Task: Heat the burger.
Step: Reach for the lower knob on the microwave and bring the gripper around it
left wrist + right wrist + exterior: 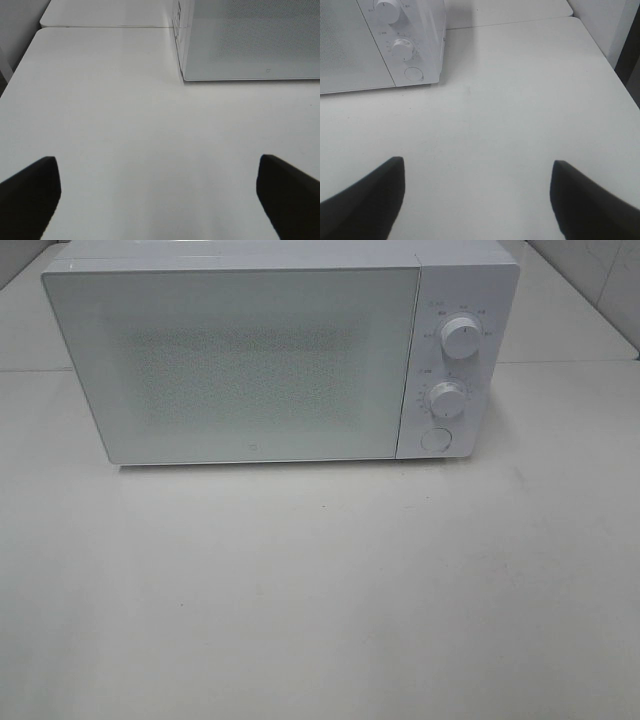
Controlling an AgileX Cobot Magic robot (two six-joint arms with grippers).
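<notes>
Back of counter [320,590]: white microwave [250,360], square to the high cam, door [235,365] shut flush.
Panel: right end of mw front. Upper knob [461,337], lower knob [448,400], round button [435,439] below both. No handle vis on door.
Burger: not vis in any view. Door mesh is too frosted to see thru, so can't tell if it's inside the mw or off-frame.
L claw [157,160]: spread wide, nothing btwn fingers. Hangs over bare counter, well short of the mw corner away from the panel.
R claw [477,161]: spread too, a bit less wide, empty. Over bare counter on the panel side, w/ button + lower knob in its wrist view, not touching either.
High cam: neither arm in frame, so both sit back from the mw.
Step (my read): ambiguous. Door shut + both claws empty fits either the very start (door needs opening, burger to fetch) or burger loaded and only the dials left. Frames don't settle it.
Nxt move, if start: R claw is closer to the panel. Round button is prob the door release, so bring one fingertip onto it and push straight in, then clear the door swing.
Nxt move, if loaded: pinch a knob rim and turn. Small round target, needs the claw centred on the knob axis.
Risk: mw is light-looking on a smooth counter, so a hard push could shove it back.
</notes>
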